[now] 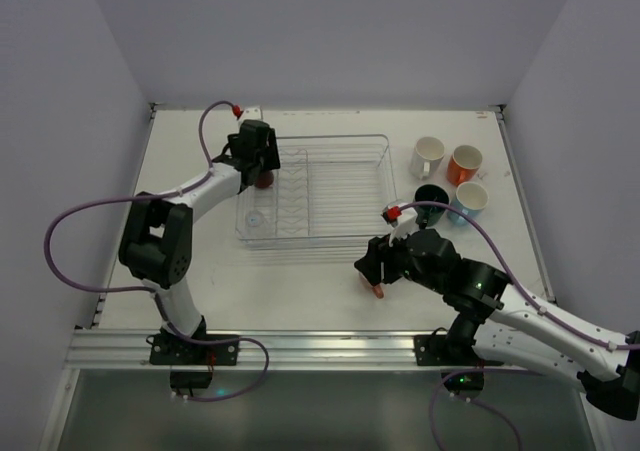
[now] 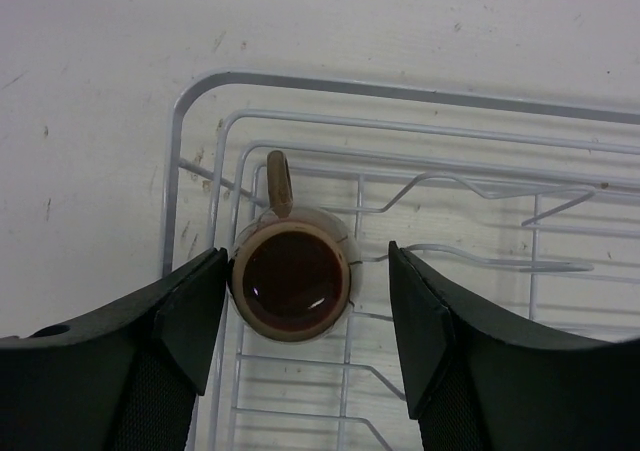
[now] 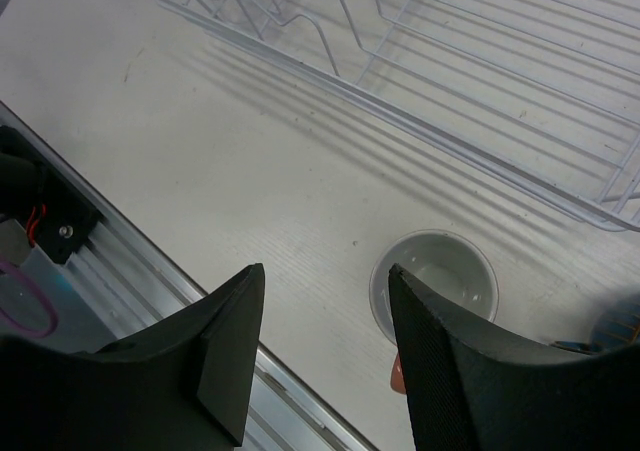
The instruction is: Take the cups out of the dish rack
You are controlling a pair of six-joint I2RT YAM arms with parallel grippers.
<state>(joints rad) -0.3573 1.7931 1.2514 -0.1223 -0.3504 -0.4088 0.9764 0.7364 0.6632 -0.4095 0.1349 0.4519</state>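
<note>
A white table [image 1: 300, 281] fills the floor of the scene, its surface flecked with small dark scuffs [image 2: 45, 131]. Plain pale walls [image 1: 330, 31] close it in at the back and both sides. A ribbed aluminium rail [image 1: 320, 349] runs along the near edge, with a dark glossy panel [image 1: 330, 411] below it

Soft, even light — faint shadows

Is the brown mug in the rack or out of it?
In: the brown mug stands inside the rack's corner, its wire rim around it, between the jaws of the open left gripper.
</note>
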